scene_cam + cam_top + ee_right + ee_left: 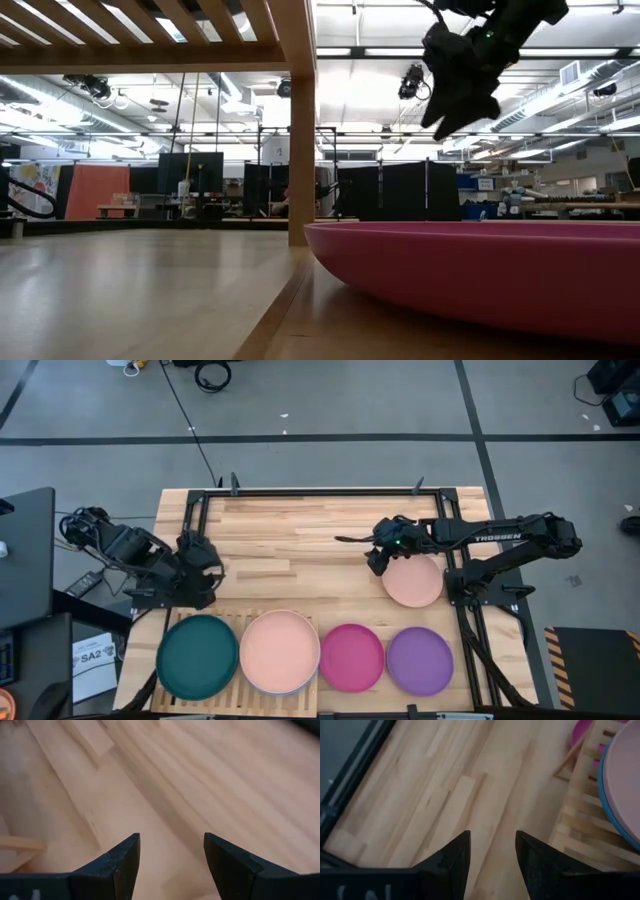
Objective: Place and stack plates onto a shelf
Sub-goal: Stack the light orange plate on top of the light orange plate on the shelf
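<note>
Teal plate [197, 656] and a salmon plate [279, 651] lie on the slatted wooden shelf [238, 618] at the table's near left. The left wrist view shows a blue plate's rim [610, 815] under that salmon plate [625, 775]. Magenta plate [351, 657] and purple plate [419, 660] rest flat on the table. A second salmon plate [415, 582] lies under my right arm. No black plate shows. My right gripper [376, 563] is open, raised beside that plate's left edge. My left gripper [210, 578] is open over bare table by the shelf's far left corner.
The low view looks out from under the shelf's slats [150, 30], past its wooden leg [302, 130], with the magenta plate [480, 270] close by. A black metal frame [320, 492] runs round the table. Bare tabletop [290, 540] lies between the arms.
</note>
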